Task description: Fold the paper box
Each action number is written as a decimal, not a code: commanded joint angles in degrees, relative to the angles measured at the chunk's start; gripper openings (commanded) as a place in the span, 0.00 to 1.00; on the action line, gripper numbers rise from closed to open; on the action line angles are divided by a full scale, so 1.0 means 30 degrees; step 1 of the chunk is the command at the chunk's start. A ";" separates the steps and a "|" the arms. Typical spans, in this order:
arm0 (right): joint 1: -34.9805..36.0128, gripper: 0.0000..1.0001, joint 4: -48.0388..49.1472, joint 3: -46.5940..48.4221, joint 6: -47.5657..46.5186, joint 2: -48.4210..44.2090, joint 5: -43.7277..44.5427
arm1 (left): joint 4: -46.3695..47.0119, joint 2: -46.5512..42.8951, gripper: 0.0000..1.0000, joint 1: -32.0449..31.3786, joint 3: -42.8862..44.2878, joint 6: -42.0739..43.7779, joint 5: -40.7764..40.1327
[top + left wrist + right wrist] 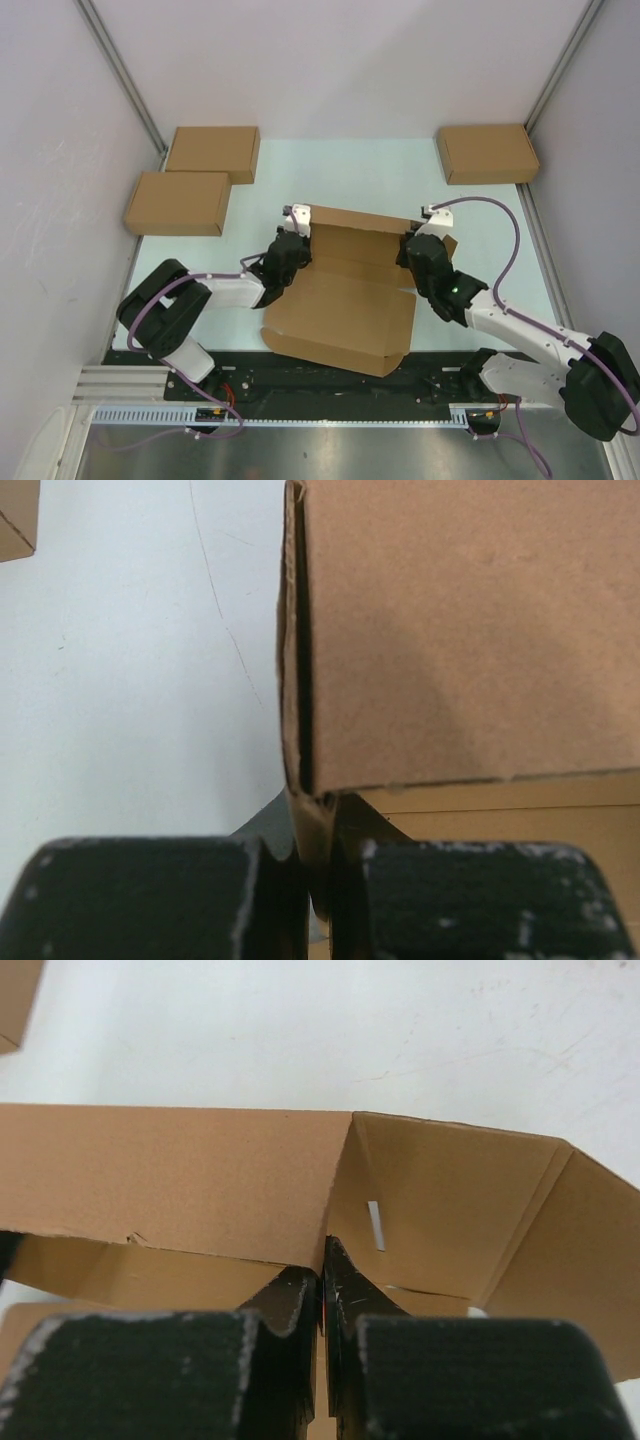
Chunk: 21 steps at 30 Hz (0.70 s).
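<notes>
Box (345, 310) sits mid-table, half folded, its front part flat. Further back, left gripper (318, 880) and right gripper (322, 1290) each clamp a raised side of it. Next, I think, these sides must lock upright before the lid closes.

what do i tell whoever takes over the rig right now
Left gripper: shut on the paper box, pinching its left side flap.
Right gripper: shut, apparently pinching the box's right corner flap.
Box: mid-table, between the arms; three closed boxes sit near the far edge.
Done: far wall and side flaps are raised.
Left: the big near panel lies flat; the walls look unlocked and the box is not closed.
</notes>
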 commanded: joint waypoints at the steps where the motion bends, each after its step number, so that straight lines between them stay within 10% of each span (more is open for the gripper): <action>1: -0.0012 0.00 0.0738 -0.0674 0.2795 -0.0133 -0.0990 | 0.0066 -0.0773 0.00 0.0071 -0.0527 -0.0642 -0.0927; 5: 0.0514 0.09 0.0797 -0.0703 0.2391 0.0104 -0.0525 | 0.0155 -0.0890 0.00 0.0100 -0.0616 -0.0613 -0.1191; 9: 0.0955 0.51 -0.0368 -0.0557 0.1655 -0.0831 0.0530 | 0.0068 -0.0978 0.00 0.0071 -0.0587 -0.0496 -0.1631; 12: 0.1043 0.64 -0.1775 -0.0499 0.1216 -0.2002 0.1235 | -0.0020 -0.0979 0.00 0.0100 -0.0557 -0.0641 -0.1982; 21: 0.1482 0.68 -0.4884 -0.0556 0.1799 -0.4086 0.2026 | -0.1981 -0.0979 0.00 0.0305 -0.0031 -0.2456 -0.3095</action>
